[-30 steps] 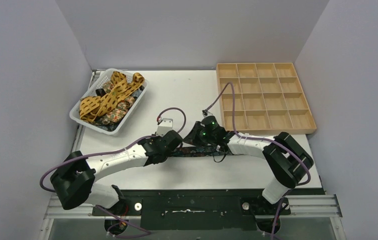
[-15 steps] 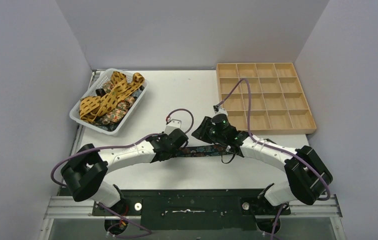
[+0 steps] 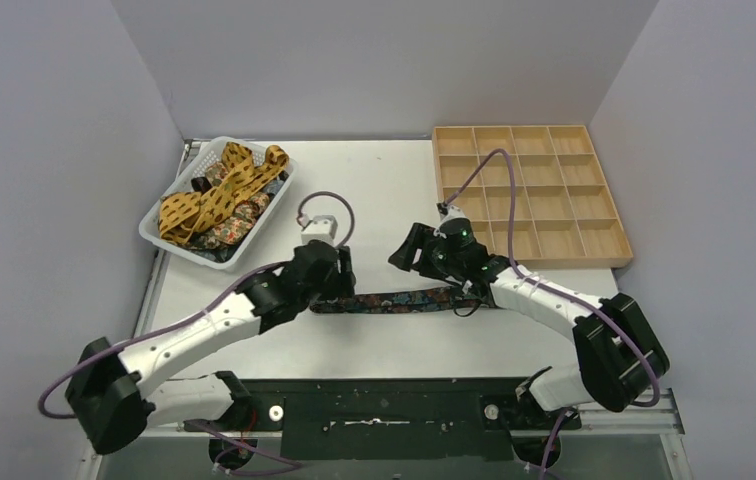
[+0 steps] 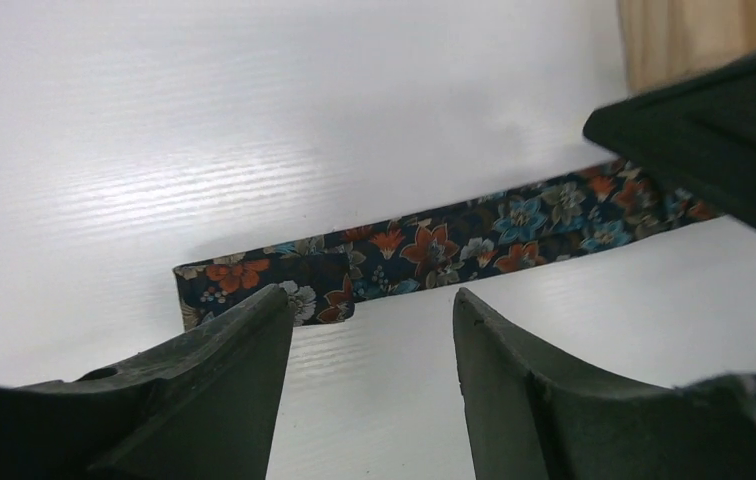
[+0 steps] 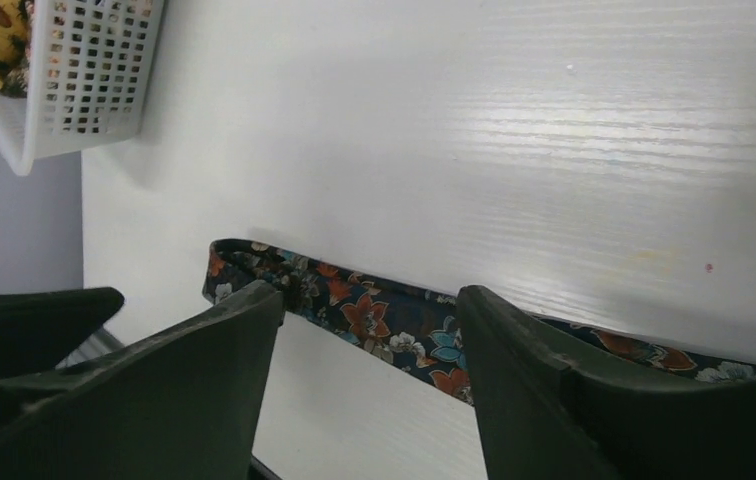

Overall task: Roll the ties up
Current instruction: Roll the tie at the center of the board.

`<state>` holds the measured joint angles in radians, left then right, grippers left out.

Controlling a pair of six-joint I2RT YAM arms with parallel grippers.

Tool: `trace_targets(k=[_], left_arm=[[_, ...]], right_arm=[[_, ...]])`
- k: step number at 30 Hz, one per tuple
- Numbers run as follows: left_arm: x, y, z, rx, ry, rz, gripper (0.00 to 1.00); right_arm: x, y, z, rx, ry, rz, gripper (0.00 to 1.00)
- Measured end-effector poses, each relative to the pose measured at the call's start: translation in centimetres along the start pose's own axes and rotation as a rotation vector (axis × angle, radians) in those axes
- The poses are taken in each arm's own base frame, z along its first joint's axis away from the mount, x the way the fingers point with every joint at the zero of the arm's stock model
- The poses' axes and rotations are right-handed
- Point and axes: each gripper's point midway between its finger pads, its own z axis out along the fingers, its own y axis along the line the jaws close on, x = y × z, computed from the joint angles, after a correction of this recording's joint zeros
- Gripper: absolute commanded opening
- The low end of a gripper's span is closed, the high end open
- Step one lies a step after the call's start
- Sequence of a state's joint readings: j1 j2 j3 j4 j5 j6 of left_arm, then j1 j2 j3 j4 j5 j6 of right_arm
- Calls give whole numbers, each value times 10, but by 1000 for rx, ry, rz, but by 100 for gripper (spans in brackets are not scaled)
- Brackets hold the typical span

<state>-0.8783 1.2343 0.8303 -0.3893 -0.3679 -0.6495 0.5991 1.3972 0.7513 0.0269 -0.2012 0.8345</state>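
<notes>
The dark flowery tie [image 3: 384, 300] lies flat on the table [image 3: 374, 190], stretched left to right across the middle of the front half, roughly parallel to the front edge. Its left end looks folded over on itself a bit.

The left gripper [image 4: 369, 300] hangs right over that left end with its fingers spread about halfway, nothing between them, and as far as I can see it's not touching the fabric. The right gripper [image 5: 369, 295] is over the tie's right part, same deal: fingers apart, empty.

The rest of the ties [image 3: 219, 195], mostly mustard-yellow with dark spots, are piled in a white basket [image 3: 169, 245] at the back left corner. A wooden tray [image 3: 574, 262] with lots of little compartments sits at the back right corner.
</notes>
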Motion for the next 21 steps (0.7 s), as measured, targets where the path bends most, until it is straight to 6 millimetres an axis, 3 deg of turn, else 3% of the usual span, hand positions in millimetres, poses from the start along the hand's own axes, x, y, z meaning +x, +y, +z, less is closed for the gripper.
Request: trace_targets(k=[3,6,9,15,21], left_arm=[[-22,15,-19,34,-86,-104,61],[-29,44,-28,14,-138,-209,63],[-15,69,-22,-27,-120,-284,63],[43,106,-2,-98,32,-404,65],[49,115,4,-72,47,-504,66]], right_arm=[[3,7,1,-53,29,-22,76],[14,21,7,-116,85,-45,76],[28,39,20,-161,146,-67,76],[75,80,42,-246,286,-90,69],[103,72,56,-221,374,-61,55]])
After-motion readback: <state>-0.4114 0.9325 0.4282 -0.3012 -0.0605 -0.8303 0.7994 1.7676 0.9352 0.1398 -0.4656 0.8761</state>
